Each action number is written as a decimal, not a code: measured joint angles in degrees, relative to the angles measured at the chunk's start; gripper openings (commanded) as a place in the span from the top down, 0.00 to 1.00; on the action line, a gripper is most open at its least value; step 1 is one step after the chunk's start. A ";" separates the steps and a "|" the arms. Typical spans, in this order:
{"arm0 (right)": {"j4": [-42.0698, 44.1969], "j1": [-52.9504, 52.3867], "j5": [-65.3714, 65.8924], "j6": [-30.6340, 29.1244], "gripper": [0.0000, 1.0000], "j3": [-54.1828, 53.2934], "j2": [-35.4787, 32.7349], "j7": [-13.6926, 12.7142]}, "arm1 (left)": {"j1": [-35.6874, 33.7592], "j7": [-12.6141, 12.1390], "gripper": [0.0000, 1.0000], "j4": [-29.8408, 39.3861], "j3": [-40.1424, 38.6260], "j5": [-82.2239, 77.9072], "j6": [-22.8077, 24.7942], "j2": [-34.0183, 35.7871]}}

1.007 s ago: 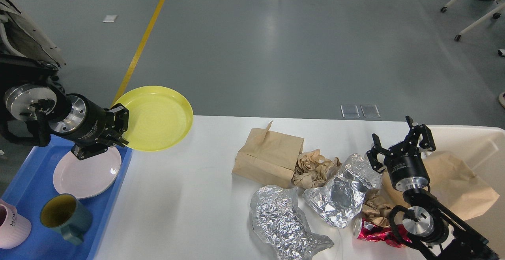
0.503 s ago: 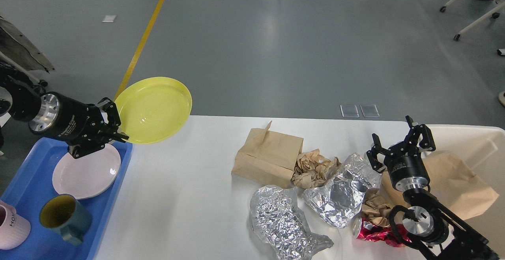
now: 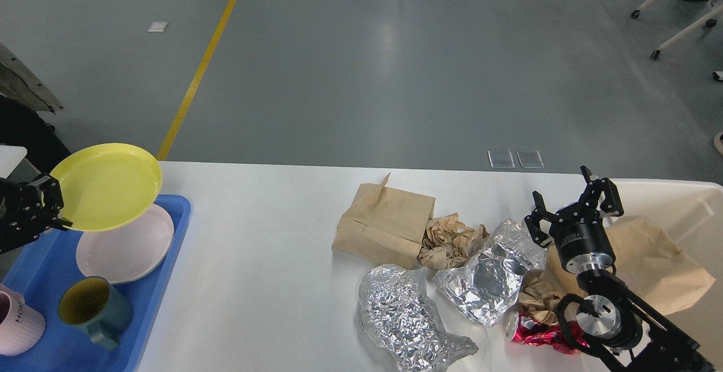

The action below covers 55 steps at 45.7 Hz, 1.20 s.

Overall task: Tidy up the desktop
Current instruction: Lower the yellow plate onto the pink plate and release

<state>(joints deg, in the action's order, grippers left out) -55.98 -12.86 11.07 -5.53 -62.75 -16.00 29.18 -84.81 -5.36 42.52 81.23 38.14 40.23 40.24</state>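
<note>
The white desktop (image 3: pixel 265 259) spans the view. My left gripper (image 3: pixel 48 208) at the far left is shut on the rim of a yellow plate (image 3: pixel 107 187), which hangs tilted above a pink plate (image 3: pixel 127 248) in the blue tray (image 3: pixel 39 270). My right gripper (image 3: pixel 573 205) stands open and empty above the litter at the right. That litter is a brown paper bag (image 3: pixel 384 225), crumpled brown paper (image 3: pixel 449 239), two foil wads (image 3: pixel 486 276) (image 3: pixel 404 318) and a crushed red can (image 3: pixel 534 332).
In the tray's near end stand a dark teal mug (image 3: pixel 93 310) and a pink cup (image 3: pixel 17 321). A cream-white bin (image 3: pixel 672 202) holding a brown bag (image 3: pixel 655 265) sits at the right edge. Grey floor lies beyond the far table edge.
My left arm has swung left and down, carrying the yellow plate from over the table's far left corner to above the pink plate in the tray. The right arm stayed still.
</note>
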 measured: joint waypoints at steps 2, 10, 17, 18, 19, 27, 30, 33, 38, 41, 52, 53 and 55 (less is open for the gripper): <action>0.00 0.00 0.00 0.00 0.00 0.00 0.00 0.00 | 2.91 0.00 1.00 -2.54 -1.41 0.02 0.01 0.01; 0.00 -0.01 0.00 0.00 0.00 0.00 0.00 0.00 | 11.76 -0.13 1.00 -8.71 -5.92 0.03 -1.55 -1.44; 0.00 -0.01 0.00 0.00 0.00 0.00 0.00 0.00 | 16.83 -3.90 0.30 -9.44 -10.57 -0.69 -8.12 -4.12; 0.00 -0.01 0.00 0.00 0.00 0.00 0.00 0.00 | 16.85 -3.92 0.27 -9.44 -10.60 -0.69 -8.14 -4.12; 0.00 -0.01 0.00 0.00 0.00 0.00 0.00 0.00 | 16.94 -4.03 0.26 -9.45 -10.75 -0.69 -8.36 -4.17; 0.00 -0.02 0.00 0.00 0.00 0.00 0.00 0.00 | 17.48 -4.07 0.16 -9.73 -11.64 -1.37 -14.01 -5.53; 0.00 -0.02 0.00 0.00 0.00 0.00 0.00 0.00 | 17.48 -4.05 0.13 -9.75 -11.77 -1.92 -14.30 -5.55; 0.00 -0.02 0.00 0.00 0.00 0.00 0.00 0.00 | 17.48 -4.01 0.12 -9.76 -11.86 -2.27 -14.37 -5.55; 0.00 -0.03 0.00 0.00 0.00 0.00 0.00 0.00 | 17.48 -4.34 0.06 -9.75 -11.89 -2.48 -13.96 -5.51; 0.00 -0.04 0.00 0.00 0.00 0.00 0.00 0.00 | 17.19 -4.56 0.05 -9.54 -11.89 -2.63 -13.52 -5.38; 0.00 -0.06 0.00 0.00 0.00 0.00 0.00 0.00 | 12.72 -4.43 0.04 -9.31 -14.92 -2.73 -11.54 -4.48; 0.00 -0.07 0.00 0.00 0.00 0.00 0.00 0.00 | 12.15 -4.31 0.04 -9.39 -15.61 -2.74 -11.46 -4.24; 0.00 -0.07 0.00 0.00 0.00 0.00 0.00 0.00 | 11.36 -4.10 0.04 -9.47 -17.44 -2.77 -11.32 -3.52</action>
<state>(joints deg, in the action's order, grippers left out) -55.99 -12.93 11.07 -5.53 -62.75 -16.00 29.18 -73.45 -9.45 33.05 63.79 35.37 28.91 36.72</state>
